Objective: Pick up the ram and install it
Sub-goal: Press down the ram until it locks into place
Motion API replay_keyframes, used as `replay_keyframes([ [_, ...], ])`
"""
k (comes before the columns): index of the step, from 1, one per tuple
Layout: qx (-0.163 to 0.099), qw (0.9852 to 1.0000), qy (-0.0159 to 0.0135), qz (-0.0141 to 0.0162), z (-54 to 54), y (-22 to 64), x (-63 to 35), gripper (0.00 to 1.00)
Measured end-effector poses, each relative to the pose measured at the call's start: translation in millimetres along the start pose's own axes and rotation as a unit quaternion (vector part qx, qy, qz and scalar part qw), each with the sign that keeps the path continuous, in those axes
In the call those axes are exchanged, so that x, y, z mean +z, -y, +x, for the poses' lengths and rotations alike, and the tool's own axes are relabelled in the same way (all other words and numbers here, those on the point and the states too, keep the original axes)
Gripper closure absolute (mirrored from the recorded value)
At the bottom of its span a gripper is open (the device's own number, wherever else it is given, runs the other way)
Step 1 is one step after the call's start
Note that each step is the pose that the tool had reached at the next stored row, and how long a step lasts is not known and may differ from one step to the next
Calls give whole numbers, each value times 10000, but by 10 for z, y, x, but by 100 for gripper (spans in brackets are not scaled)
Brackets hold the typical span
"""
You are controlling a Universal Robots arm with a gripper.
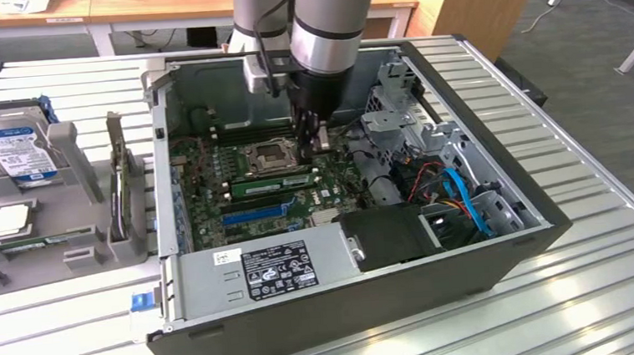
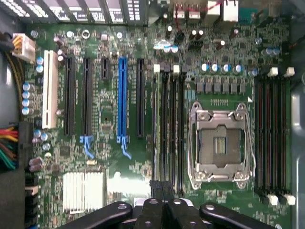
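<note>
The pincer (image 1: 317,144) is down inside the open grey metal tower case (image 1: 522,238), its black fingers pressed together, gripping nothing I can make out. The ram (image 1: 273,183), a thin green board stick with a white sticker, stands on edge in a slot just beside the square silver processor socket (image 1: 269,157). The fingertips sit at the stick's end, possibly touching. Three empty black slots (image 2: 174,129) lie between ram (image 2: 154,129) and socket (image 2: 220,143).
</note>
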State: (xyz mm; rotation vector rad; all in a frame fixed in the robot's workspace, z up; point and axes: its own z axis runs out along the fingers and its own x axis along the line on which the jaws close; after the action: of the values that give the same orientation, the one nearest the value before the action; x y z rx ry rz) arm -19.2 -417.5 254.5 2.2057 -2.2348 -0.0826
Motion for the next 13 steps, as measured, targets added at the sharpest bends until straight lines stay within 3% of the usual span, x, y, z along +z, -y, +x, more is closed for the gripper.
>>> replay_keyframes([
  [13, -1, 10000, -1, 2, 5, -341, 17, 90],
])
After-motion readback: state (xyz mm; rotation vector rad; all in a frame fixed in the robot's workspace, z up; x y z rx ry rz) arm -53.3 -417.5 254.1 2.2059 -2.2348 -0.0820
